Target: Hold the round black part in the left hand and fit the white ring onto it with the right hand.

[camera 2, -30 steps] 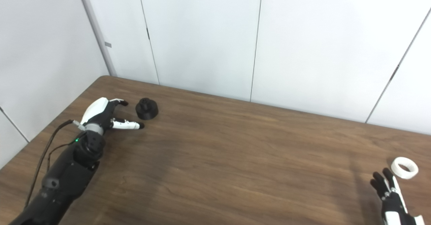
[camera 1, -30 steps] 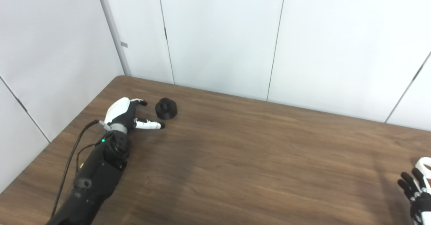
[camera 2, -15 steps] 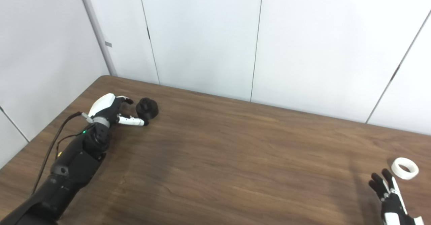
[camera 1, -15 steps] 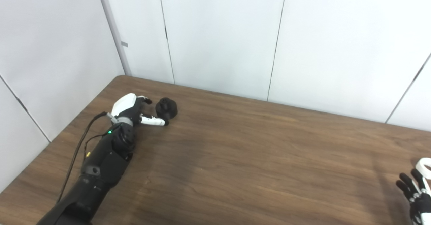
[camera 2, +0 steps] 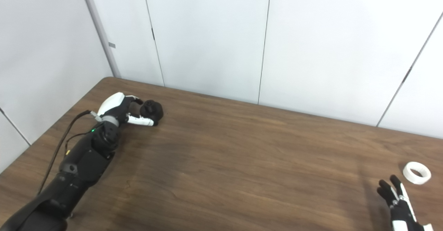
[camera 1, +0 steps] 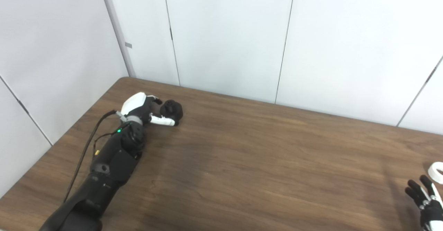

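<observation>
Two hands well apart. Left hand [camera 2: 119,111] cupping round black plastic part [camera 2: 152,109] far left on brown wooden tabletop [camera 2: 242,155], fingers around, grip unconfirmed. Right hand [camera 2: 398,200] spread wide, empty, near white ring [camera 2: 416,172], ready to pick.

Black part [camera 1: 172,108], white ring [camera 2: 416,172]

L arm reaches far fwd-left, forearm stretched low; left hand [camera 1: 143,108] has fingers and thumb apart, curved, thumb [camera 1: 162,120] pointing right; R arm barely in view at bottom-right corner; right hand [camera 2: 398,200] has fingers spread, pointing up and away, holding nothing.
</observation>
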You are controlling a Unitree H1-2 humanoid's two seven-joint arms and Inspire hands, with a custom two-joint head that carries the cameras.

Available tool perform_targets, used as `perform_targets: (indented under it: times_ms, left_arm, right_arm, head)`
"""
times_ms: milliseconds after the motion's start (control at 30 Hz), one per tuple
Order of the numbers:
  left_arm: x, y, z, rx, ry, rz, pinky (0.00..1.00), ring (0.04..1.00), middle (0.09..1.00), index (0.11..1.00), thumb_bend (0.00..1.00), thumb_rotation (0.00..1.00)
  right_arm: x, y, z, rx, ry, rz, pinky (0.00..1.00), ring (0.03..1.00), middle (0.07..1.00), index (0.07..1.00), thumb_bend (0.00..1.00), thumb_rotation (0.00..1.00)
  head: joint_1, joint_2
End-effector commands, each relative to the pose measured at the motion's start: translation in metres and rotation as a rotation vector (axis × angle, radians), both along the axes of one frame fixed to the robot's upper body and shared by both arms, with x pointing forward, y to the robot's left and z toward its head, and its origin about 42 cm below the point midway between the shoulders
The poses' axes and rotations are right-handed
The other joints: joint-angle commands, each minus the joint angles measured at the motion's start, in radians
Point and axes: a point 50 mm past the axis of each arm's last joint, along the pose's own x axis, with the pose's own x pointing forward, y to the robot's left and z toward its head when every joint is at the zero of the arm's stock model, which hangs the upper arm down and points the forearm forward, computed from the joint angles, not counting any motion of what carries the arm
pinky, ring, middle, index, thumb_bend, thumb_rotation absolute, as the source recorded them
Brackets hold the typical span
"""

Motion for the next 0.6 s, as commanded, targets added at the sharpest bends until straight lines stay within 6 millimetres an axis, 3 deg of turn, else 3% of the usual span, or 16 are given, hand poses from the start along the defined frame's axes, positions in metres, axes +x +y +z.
perform_targets:
  times_ms: [0,567]
  left_arm:
    - [0.0155,0.0011,0.0336,0.024,-0.090,-0.015,1.00,0.996,0.940,0.805,1.00,0.33]
    - [0.0190,-0.0012,0.0341,0.027,-0.079,-0.010,1.00,1.000,0.935,0.798,0.97,0.31]
  right_arm:
    - [-0.0232,0.0072,-0.0325,0.056,0.105,-0.027,1.00,0.917,0.929,0.970,0.54,1.00]
    - [-0.0230,0.0060,-0.0331,0.047,0.098,-0.031,0.97,0.896,0.915,0.958,0.54,1.00]
  head:
    - [0.000,0.000]
    - [-0.006,0.001]
